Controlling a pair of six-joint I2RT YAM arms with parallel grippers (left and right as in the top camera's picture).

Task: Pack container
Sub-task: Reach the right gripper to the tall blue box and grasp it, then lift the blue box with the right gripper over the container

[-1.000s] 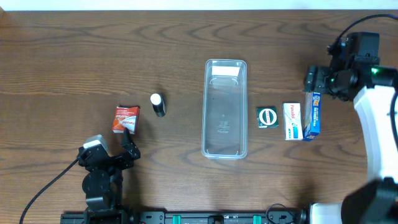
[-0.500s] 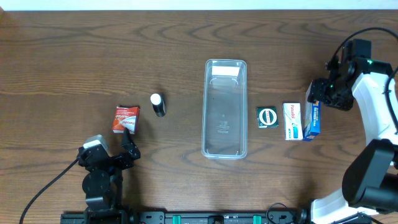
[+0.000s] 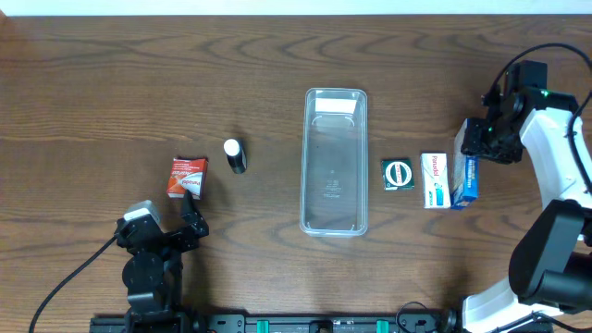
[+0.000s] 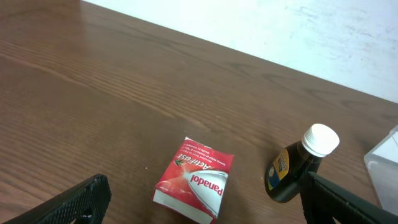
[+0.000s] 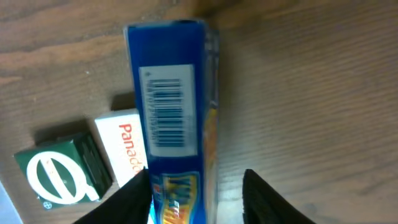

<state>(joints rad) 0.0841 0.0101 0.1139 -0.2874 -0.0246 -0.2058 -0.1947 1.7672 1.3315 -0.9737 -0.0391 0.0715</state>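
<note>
container (image 3: 333, 190) between bottle (image 3: 235, 155) and green box (image 3: 397, 174), both outside it

The clear container (image 3: 334, 161) lies flat, empty, mid-table.

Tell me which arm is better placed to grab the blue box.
Right. The right claw, closing, straddles the blue box; the left claw sits across the table by the red box.

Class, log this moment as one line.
right claw: closing, straddling blue box | left claw: open, by red box | container: empty
</note>
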